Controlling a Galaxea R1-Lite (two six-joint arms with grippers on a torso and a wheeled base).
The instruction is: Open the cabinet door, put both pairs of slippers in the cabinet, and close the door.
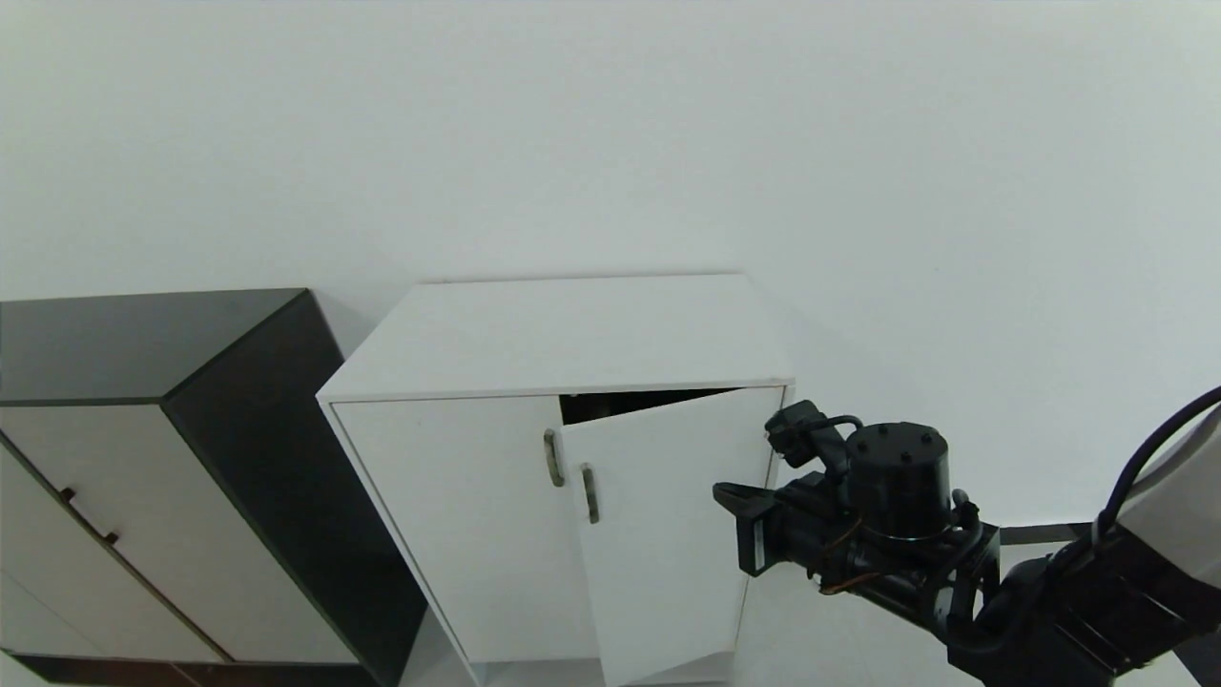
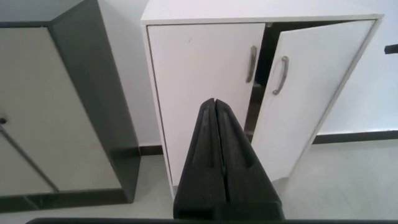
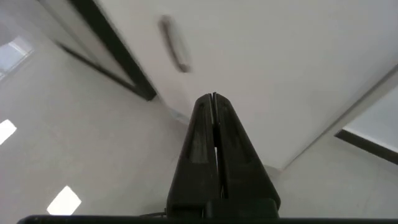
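1. Plain white wall [image 1: 610,124] at the back, with a white cabinet [image 1: 572,334] pushed up against it. A dark cabinet [image 1: 258,448] with pale fronts stands just beside it on the robot's left.
2. The white cabinet has two doors. Its left door [image 1: 458,525] sits flush shut. The right door [image 1: 668,544] is swung out partway on its outer edge, so a dark gap [image 1: 620,403] shows along its top and between the two doors. Inside is too dark to make anything out.
3. Each door has a slim upright metal handle near the middle seam: left handle [image 1: 552,458], right handle [image 1: 590,493].
4. The right gripper [image 3: 213,102] has its fingers pressed tight together, holding nothing. In the head view it sits in front of the open door's face, toward the hinge side, pointing at the panel. Honestly can't tell if the tip touches the door or is just really close.
5. The left gripper [image 2: 214,106] is the same deal, fingers flat against each other. It hangs low out in front, well apart from the white cabinet, aimed roughly at the left door.
6. Pale floor [image 2: 348,180] under it all, and a dark baseboard [image 2: 354,137] runs along the wall on the cabinet's right.
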